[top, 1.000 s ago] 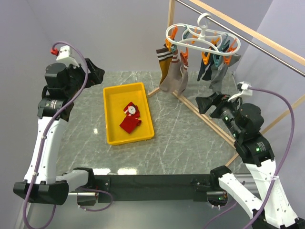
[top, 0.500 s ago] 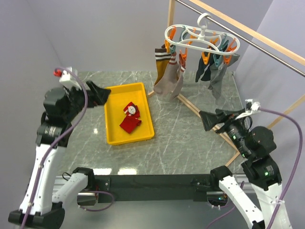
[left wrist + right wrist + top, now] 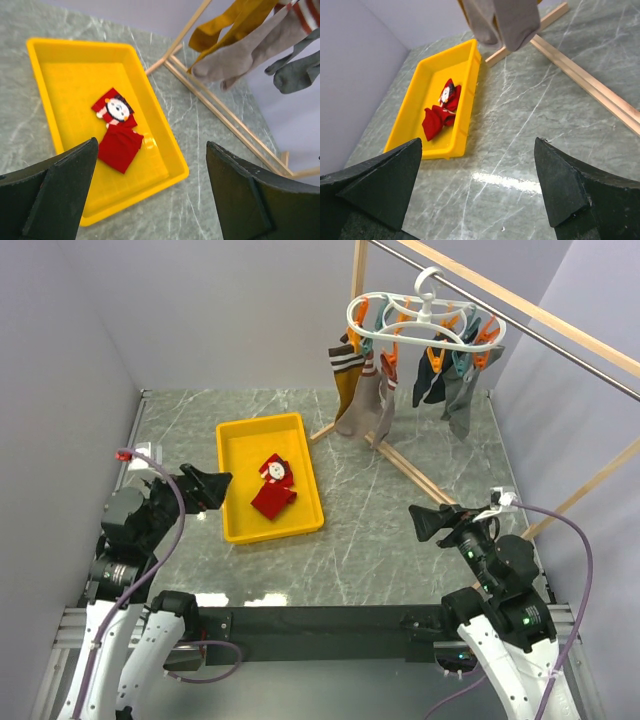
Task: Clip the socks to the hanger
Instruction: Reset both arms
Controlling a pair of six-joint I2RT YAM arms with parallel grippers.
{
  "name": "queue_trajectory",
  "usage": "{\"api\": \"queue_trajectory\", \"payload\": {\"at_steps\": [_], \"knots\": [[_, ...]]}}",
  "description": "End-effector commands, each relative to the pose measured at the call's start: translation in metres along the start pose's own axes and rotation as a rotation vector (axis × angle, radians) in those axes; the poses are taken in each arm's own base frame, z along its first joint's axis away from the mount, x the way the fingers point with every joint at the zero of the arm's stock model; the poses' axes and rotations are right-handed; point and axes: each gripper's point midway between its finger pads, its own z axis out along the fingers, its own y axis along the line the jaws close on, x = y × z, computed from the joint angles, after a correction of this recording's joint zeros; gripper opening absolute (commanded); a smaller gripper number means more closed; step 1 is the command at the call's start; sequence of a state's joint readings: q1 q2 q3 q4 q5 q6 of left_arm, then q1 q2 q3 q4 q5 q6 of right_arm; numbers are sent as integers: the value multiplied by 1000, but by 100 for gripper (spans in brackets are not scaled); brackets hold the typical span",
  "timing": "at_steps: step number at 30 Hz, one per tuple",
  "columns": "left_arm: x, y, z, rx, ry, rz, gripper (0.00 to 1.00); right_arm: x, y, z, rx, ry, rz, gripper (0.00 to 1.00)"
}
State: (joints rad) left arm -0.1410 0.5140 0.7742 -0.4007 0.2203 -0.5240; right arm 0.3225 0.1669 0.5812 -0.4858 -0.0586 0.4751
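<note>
The yellow tray (image 3: 275, 532) sits left of centre on the marble table (image 3: 380, 540), its long sides running near to far. Grey walls (image 3: 60, 360) close the left, far and right edges. Between the tray's right rim and the wooden frame's (image 3: 425, 480) slanting base rail lies a bare wedge of marble.

The red socks (image 3: 272, 490), one with a white face mark, lie in the tray's middle. At the far right corner the white hanger (image 3: 425, 318) hangs from the frame's rod, with mustard, grey-beige and dark hung socks (image 3: 365, 405) clipped beneath it.

The left gripper (image 3: 216, 487) hovers by the tray's left rim, jaws spread wide, holding nothing. The right gripper (image 3: 420, 524) hovers over the bare marble, jaws equally wide and empty.
</note>
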Motion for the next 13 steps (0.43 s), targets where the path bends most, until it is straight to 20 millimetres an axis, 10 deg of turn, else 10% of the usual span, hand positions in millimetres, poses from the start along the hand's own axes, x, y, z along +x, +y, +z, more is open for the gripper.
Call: {"api": "queue_trajectory", "payload": {"at_steps": [1,13], "knots": [[-7,5,-5,-34,-33,33,94,-21,0,-3,5,-113,5,99],[-1,7,3,-20,-41,2,94,-25,2,-9,14,-108,5,99]]}}
